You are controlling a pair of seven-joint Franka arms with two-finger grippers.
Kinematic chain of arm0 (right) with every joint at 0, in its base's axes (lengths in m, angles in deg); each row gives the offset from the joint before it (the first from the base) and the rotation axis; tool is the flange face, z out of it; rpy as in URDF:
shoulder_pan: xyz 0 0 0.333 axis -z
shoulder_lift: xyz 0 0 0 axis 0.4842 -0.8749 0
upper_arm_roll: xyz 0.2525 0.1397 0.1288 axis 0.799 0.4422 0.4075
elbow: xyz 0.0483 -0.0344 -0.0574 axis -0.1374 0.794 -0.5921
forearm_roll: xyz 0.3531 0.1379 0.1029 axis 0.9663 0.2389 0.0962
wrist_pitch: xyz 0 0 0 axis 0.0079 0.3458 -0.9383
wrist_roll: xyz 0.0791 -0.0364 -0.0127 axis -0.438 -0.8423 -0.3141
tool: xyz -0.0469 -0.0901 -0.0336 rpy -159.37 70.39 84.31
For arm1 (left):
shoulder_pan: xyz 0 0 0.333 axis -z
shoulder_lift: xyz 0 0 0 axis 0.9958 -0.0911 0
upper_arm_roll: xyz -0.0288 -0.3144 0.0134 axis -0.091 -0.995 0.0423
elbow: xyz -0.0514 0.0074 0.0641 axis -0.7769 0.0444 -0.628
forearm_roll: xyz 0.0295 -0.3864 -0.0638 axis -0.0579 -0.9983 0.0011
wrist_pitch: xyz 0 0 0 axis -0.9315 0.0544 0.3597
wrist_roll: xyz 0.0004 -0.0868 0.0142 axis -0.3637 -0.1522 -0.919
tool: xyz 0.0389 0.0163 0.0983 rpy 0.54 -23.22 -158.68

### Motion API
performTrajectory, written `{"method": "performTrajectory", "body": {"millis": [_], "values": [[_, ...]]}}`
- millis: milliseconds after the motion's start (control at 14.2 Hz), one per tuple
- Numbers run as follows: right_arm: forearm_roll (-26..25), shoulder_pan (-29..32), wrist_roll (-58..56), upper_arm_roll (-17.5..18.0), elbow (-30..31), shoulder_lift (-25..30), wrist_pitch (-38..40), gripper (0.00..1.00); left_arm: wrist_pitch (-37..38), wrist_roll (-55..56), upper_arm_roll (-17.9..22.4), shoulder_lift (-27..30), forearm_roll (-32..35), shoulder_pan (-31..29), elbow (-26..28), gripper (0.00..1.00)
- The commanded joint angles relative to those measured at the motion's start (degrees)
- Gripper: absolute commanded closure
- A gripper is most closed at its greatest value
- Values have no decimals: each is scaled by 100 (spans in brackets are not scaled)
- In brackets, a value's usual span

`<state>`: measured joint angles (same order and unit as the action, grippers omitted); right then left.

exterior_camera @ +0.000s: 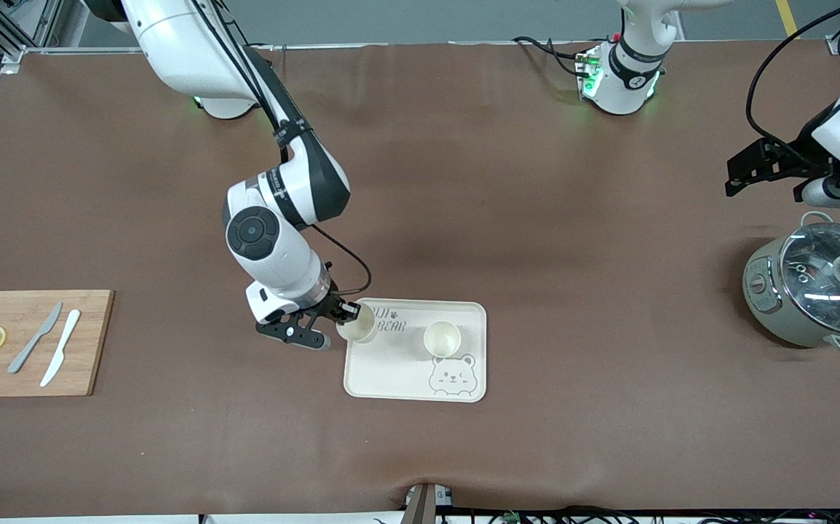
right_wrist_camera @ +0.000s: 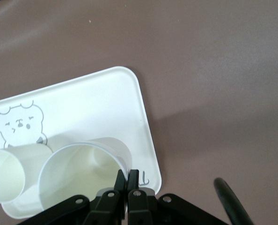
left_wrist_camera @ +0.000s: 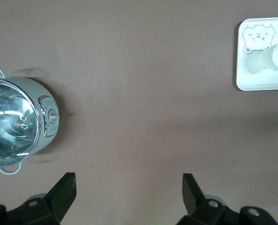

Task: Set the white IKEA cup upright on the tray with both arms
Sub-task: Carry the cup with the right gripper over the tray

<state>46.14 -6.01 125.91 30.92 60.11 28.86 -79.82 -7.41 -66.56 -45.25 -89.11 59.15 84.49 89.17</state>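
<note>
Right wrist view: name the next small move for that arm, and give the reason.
Probably lower a little and open. The right end effector is shut on the rim of a white cup, upright over the tray beside a second cup already standing there. The left end effector waits open near the pot.

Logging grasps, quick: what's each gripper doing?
Left gripper: open, empty, beside the pot.
Right gripper: shut on a white cup's rim over the tray.

One upright cup [exterior_camera: 442, 338] on tray [exterior_camera: 391, 371], another held above it
</note>
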Motion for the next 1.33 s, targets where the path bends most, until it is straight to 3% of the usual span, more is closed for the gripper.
{"method": "performTrajectory", "body": {"millis": [0,351,1264], "values": [[42,8,123,-43,-330,-245,-79,100,-48,-8,24,153,102,37,131,0],[42,26,149,-60,-690,-623,-186,100,-48,1,24,153,102,37,140,0],[-89,-149,220,-60,-647,-1072,-669,100,-48,1,24,144,102,37,140,0]]}}
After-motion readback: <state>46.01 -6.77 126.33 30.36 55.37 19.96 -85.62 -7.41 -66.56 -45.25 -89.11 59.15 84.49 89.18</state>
